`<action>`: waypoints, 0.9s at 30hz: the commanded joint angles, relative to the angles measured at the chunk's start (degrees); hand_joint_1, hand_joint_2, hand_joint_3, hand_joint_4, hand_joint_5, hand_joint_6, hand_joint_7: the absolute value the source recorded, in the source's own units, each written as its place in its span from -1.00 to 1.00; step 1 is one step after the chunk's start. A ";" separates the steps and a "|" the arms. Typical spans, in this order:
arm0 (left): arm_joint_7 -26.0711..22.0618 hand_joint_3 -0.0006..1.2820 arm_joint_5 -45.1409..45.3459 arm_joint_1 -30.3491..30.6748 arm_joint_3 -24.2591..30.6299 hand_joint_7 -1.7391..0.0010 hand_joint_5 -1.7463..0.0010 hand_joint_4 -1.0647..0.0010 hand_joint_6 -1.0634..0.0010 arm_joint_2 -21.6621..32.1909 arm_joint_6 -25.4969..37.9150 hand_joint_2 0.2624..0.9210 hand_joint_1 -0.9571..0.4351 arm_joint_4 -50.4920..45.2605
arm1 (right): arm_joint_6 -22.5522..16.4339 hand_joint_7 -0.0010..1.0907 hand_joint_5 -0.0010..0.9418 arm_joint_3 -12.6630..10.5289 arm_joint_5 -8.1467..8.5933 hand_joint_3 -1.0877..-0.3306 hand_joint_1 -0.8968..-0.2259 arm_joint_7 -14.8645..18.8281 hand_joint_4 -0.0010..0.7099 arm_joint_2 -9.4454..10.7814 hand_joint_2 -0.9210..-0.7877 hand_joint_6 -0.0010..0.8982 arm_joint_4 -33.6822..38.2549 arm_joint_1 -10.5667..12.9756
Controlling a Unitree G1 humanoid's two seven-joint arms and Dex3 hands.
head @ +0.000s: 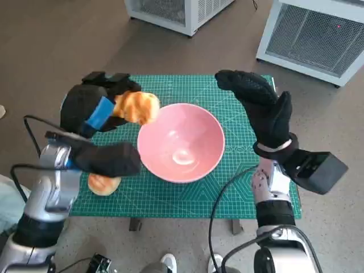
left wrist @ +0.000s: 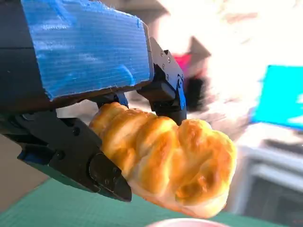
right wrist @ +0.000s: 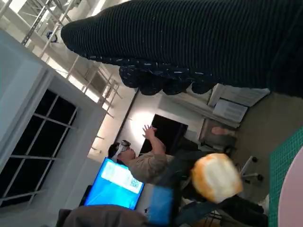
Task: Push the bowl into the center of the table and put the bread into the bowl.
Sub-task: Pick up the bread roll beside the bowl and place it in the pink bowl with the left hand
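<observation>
The left robot hand [head: 99,108] grips the bread [head: 137,107], holding it in the air at the left rim of the pink bowl [head: 181,142] mid-table. The right robot hand [head: 259,105] hovers empty, fingers spread, beside the bowl. A second roll [head: 103,184] lies on the green mat [head: 239,187].

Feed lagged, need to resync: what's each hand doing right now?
Left hand: holding the golden twisted bread roll beside the glossy pink bowl's rim.
Right hand: open, holding nothing.
</observation>
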 commanded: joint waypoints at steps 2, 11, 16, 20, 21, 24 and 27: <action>-2.07 -0.98 2.13 0.18 -2.73 -0.30 -0.19 -0.44 -0.32 -1.52 -2.85 0.98 0.38 -0.50 | 0.60 0.09 -1.00 0.02 0.39 -0.13 -0.44 0.58 -0.50 0.33 -1.00 -1.00 0.58 1.46; -5.42 -0.98 5.45 -2.43 -7.50 -0.29 -0.21 -0.43 -0.33 -4.65 -4.80 0.98 0.38 4.33 | 0.62 0.09 -0.99 -0.23 0.55 -0.13 -0.44 0.95 -0.49 0.40 -1.00 -1.00 0.80 1.54; -6.33 -0.98 6.24 -3.34 -8.84 -0.29 -0.21 -0.42 -0.33 -6.29 -5.35 0.98 0.38 7.40 | 0.85 0.09 -0.99 -0.34 0.85 -0.13 -0.44 1.19 -0.49 0.44 -1.00 -1.00 0.27 1.85; -6.56 -0.98 5.74 -3.69 -9.11 -0.26 -0.23 -0.44 -0.32 -7.33 -6.26 0.98 0.38 9.70 | 0.92 0.09 -0.99 -0.38 1.15 -0.13 -0.44 1.47 -0.49 0.41 -1.00 -1.00 -0.16 2.16; -6.61 -0.96 5.60 -3.69 -9.08 -0.29 -0.25 -0.40 -0.27 -7.58 -6.41 0.99 0.38 10.10 | 0.93 0.09 -0.99 -0.38 1.23 -0.13 -0.44 1.52 -0.49 0.39 -1.00 -1.00 -0.22 2.22; -8.33 -0.81 5.12 -2.85 -8.90 -0.29 -0.22 -0.04 -0.01 -8.36 -5.12 0.92 0.39 10.03 | 0.88 0.09 -1.00 -0.43 1.40 -0.13 -0.44 1.55 -0.49 0.34 -1.00 -1.00 -0.51 2.49; -11.34 -0.89 5.19 -2.25 -8.88 0.53 0.62 0.24 0.11 -8.33 -3.31 0.73 0.40 9.00 | 0.89 0.09 -1.00 -0.50 1.52 -0.13 -0.45 1.55 -0.49 0.27 -1.00 -1.00 -0.57 2.61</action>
